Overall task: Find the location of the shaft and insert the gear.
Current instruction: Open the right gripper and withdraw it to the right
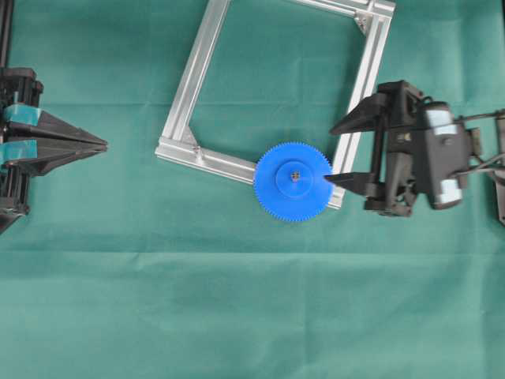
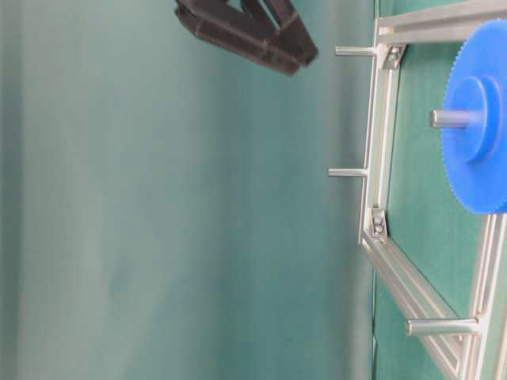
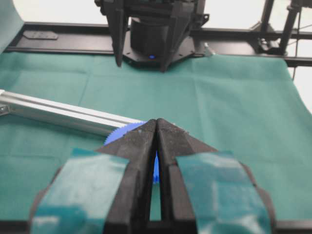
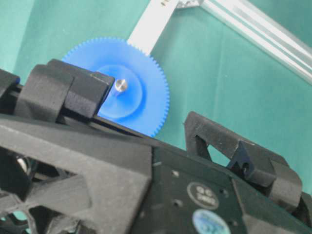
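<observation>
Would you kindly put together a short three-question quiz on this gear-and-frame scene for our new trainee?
1. True or false: the blue gear already sits on a shaft at a corner of the aluminium frame.
2. Which pincer is open? A) left pincer B) right pincer
3. Fill in: in the table-level view, the number of bare pins standing on the frame without a gear is ___.

Key: 1 true, the silver pin pokes through the hub. 2 B, its jaws stand wide apart beside the gear and hold nothing; the left is shut. 3 three.
</observation>
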